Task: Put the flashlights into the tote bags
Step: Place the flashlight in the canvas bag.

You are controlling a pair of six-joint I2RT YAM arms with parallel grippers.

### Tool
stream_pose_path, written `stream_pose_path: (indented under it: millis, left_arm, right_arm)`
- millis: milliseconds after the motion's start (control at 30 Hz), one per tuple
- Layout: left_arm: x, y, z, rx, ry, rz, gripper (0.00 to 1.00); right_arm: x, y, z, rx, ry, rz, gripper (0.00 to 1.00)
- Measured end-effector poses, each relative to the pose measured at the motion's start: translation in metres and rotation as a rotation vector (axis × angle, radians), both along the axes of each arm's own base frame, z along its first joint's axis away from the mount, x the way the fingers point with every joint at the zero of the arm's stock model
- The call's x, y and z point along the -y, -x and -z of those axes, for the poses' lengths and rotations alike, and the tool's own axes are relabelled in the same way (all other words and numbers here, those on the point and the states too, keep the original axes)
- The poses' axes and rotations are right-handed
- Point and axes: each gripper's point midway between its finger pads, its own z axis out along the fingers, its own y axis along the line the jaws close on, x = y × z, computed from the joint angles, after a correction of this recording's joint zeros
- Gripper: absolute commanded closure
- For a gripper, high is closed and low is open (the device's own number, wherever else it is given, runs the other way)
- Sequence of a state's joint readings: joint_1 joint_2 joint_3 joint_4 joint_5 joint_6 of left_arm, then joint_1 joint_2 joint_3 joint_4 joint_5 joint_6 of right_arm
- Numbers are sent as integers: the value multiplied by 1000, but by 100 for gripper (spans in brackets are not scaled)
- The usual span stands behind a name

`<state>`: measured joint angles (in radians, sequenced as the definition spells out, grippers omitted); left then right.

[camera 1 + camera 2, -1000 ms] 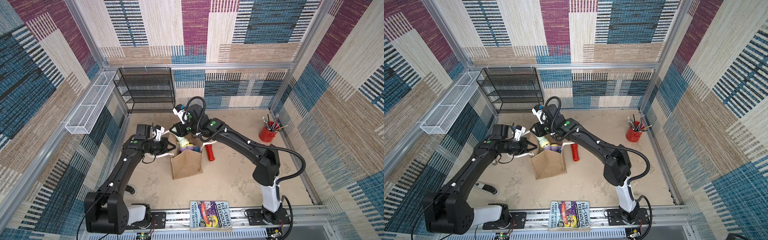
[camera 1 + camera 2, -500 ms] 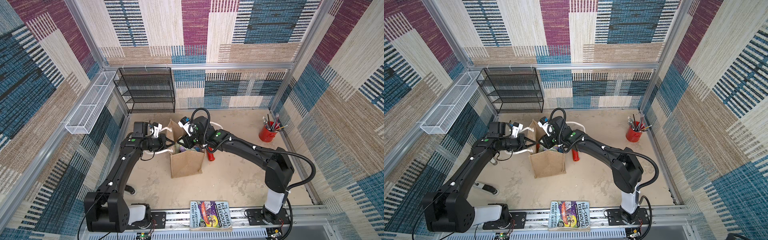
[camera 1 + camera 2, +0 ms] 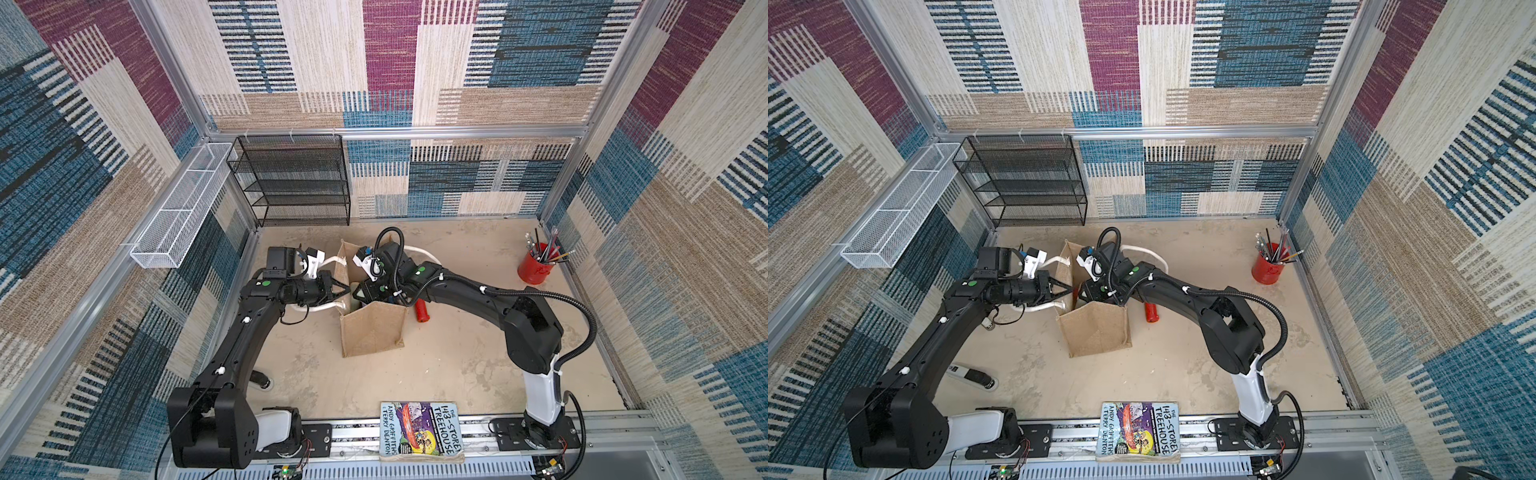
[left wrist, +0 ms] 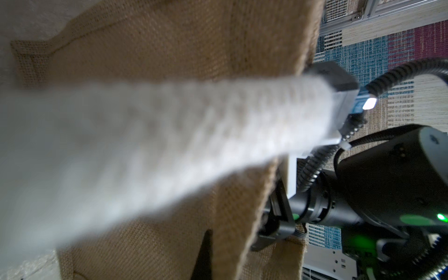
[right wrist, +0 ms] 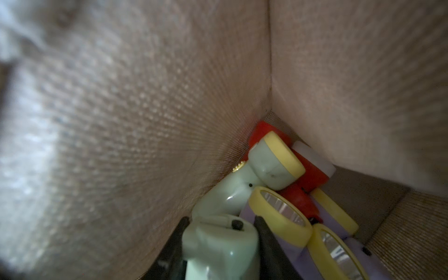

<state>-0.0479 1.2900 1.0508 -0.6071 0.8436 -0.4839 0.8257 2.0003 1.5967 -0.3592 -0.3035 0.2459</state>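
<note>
The tan burlap tote bag (image 3: 374,332) (image 3: 1096,332) stands open mid-table in both top views. My left gripper (image 3: 343,291) (image 3: 1069,289) is shut on its left rim; in the left wrist view one dark finger (image 4: 205,254) lies against the burlap (image 4: 169,48), and the blurred white rope handle (image 4: 169,145) crosses in front. My right gripper (image 3: 362,296) (image 5: 221,221) reaches into the bag's mouth, shut on a pale green flashlight (image 5: 218,247). Below it lie pale green (image 5: 271,167), red (image 5: 305,179) and lilac, yellow-collared (image 5: 278,218) flashlights. A red flashlight (image 3: 422,311) (image 3: 1151,312) lies on the table right of the bag.
A black wire rack (image 3: 299,183) stands at the back wall. A white wire basket (image 3: 174,220) hangs on the left wall. A red cup of pencils (image 3: 536,270) sits at the right. A book (image 3: 419,430) lies on the front edge. A small white-and-black object (image 3: 971,376) lies beside the left arm.
My right gripper has come forward and down from behind the bag into its mouth, carrying the pale green flashlight. The left gripper kept its hold on the rim and shifted slightly.
</note>
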Motion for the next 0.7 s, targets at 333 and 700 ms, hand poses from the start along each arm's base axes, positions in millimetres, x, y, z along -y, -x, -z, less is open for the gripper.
stream_pose_path:
  millis: [333, 700]
  left_arm:
    - [-1, 5, -1, 21, -16, 17, 96]
    - [-4, 10, -3, 46, -48, 17, 96]
  right_arm:
    - [-7, -2, 21, -63, -5, 36, 61]
    - [-6, 0, 14, -85, 10, 36, 46]
